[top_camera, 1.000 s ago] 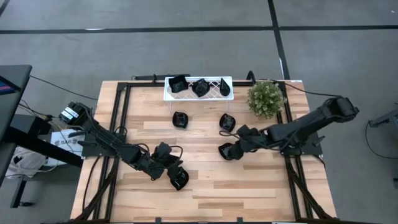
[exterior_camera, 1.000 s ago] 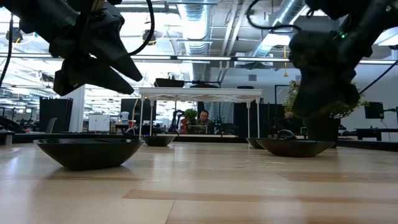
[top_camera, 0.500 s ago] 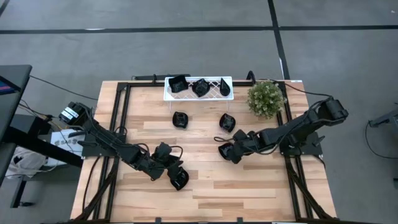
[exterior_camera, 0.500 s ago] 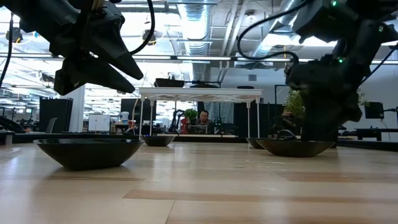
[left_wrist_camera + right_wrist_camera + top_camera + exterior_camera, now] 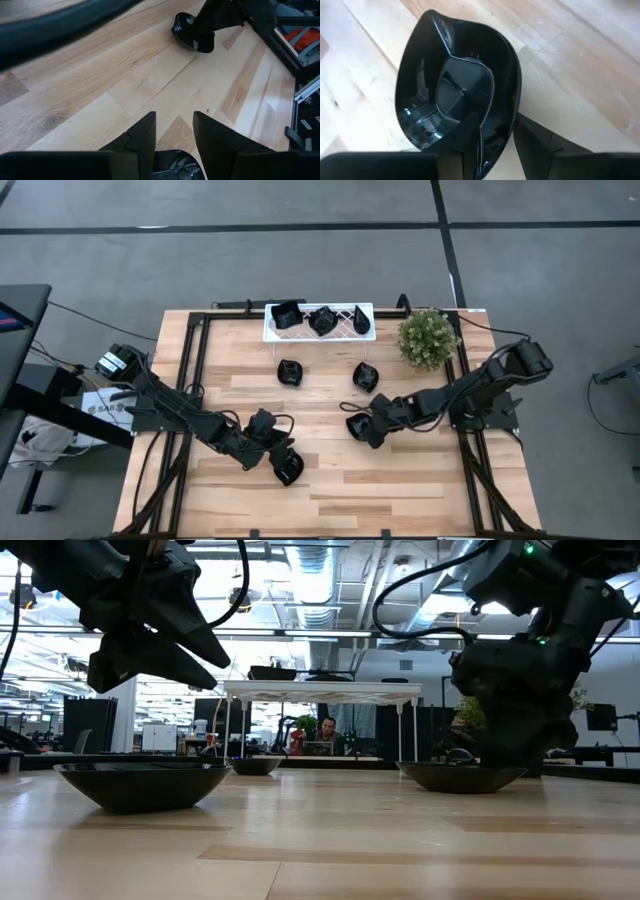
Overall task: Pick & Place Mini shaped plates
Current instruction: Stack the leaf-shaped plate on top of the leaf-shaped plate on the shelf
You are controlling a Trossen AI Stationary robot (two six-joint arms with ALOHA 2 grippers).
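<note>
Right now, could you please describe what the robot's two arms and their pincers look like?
Both arms are dark, nearly black, jointed links with black cables looping along them. The left pincer ends in two flat, angular black fingers with stepped inner edges. The right pincer has matching dark wedge-shaped fingers. A small green light glows on the right arm.

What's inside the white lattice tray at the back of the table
Three glossy black mini plates sit in the white lattice tray. Whether anything lies beneath them cannot be seen from above.
</note>
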